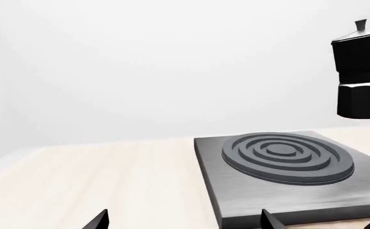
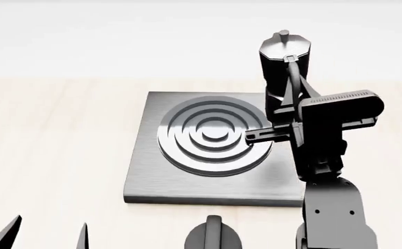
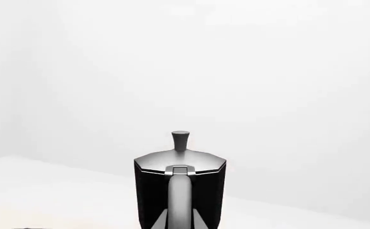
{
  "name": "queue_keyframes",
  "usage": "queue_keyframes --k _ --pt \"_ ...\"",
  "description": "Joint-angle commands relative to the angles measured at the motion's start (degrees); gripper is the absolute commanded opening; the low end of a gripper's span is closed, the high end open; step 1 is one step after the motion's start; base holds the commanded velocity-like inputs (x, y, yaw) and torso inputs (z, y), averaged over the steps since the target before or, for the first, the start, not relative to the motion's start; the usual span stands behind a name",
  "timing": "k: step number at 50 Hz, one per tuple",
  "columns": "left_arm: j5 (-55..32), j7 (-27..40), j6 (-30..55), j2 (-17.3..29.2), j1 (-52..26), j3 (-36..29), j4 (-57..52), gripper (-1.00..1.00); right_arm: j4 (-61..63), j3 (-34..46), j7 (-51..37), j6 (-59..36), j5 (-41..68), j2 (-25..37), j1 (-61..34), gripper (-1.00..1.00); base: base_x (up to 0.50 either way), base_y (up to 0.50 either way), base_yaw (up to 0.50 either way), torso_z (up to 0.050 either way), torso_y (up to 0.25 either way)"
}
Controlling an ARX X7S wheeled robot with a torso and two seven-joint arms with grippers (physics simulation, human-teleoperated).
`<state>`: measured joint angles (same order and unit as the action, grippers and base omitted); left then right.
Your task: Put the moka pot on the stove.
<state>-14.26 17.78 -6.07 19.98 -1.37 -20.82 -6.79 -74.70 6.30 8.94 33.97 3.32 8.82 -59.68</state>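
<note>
We are starting at the fingers. The right gripper [image 2: 289,106] is sitting at the handle of the moka pot [image 2: 285,62], and from the head view we are reading it as clamped on that handle, though the arm's own body is covering the fingertips, so we are not seeing the exact contact. In the right wrist view the pot [image 3: 179,191] is standing upright straight ahead, handle side facing the camera, its silver-grey lid and small knob on top.

The pot is hanging in the air, not resting on anything. In the left wrist view it [image 1: 363,71] is floating clear above the far corner of the stove [image 1: 236,191], with a visible gap between its base and the plate. From the head view it is sitting over the stove's far right corner region, beside the burner rings rather than over their centre.

The left gripper [image 2: 45,233] is showing only as two dark fingertips at the lower edge of the head view, spread apart with nothing between them; the left wrist view is showing the same two tips [image 1: 99,220] parted over the bare wooden table [image 1: 95,176], near the stove's near edge.

The stove [image 2: 145,181] is lying flat on the table [image 2: 49,129]. A short black knob [image 2: 213,236] is sitting just in front of the stove's near edge
</note>
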Motion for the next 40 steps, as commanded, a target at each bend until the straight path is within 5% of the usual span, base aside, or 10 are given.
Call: queue_keyframes --k 1,40 --pt "-0.04 0.16 -0.28 0.10 0.09 -0.09 0.07 1.00 -0.17 -1.48 1.15 2.13 0.52 -2.05 -2.96 -1.00 0.00 0.00 0.00 0.000 0.000" --pt "-0.25 0.48 -0.30 0.40 -0.16 -0.69 0.13 1.00 -0.28 -8.67 7.17 -0.86 -0.87 -8.55 -4.23 -1.00 0.00 0.00 0.00 0.000 0.001"
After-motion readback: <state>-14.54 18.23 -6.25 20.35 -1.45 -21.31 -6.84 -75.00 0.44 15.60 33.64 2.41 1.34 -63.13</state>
